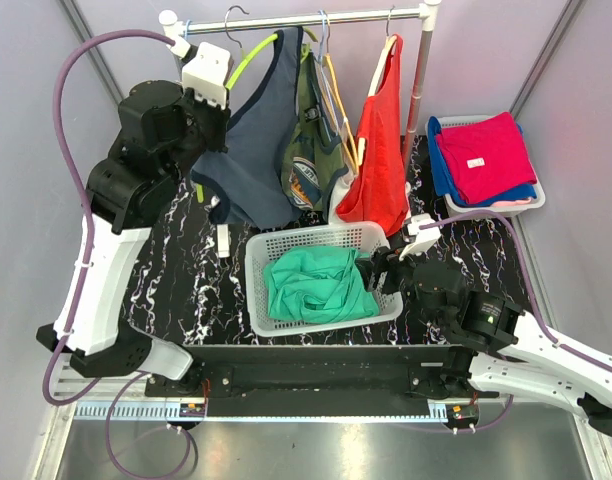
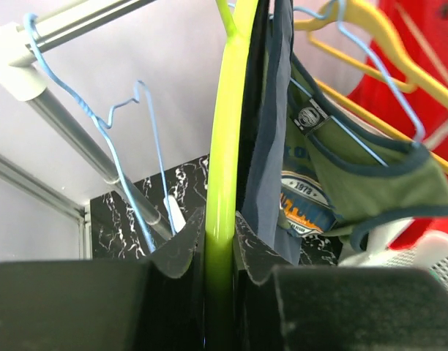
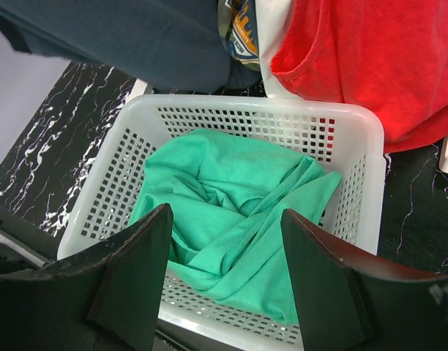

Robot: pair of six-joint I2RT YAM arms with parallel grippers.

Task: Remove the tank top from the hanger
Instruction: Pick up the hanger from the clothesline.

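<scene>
Left gripper [image 2: 218, 245] is clamped on the lime hanger [image 2: 225, 131], on which the navy tank top [image 2: 271, 139] is hung at the rail [image 1: 286, 20], so a strap may be caught and the hanger unhooked if it is pulled, while the right gripper [image 3: 225, 219] is held spread wide, empty, over the basket [image 3: 246, 106].

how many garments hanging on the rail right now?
3: navy blue tank top on the lime green plastic hanger at left, olive green graphic tank top in the middle, red tank top at right. Others could be hidden behind them.
</scene>
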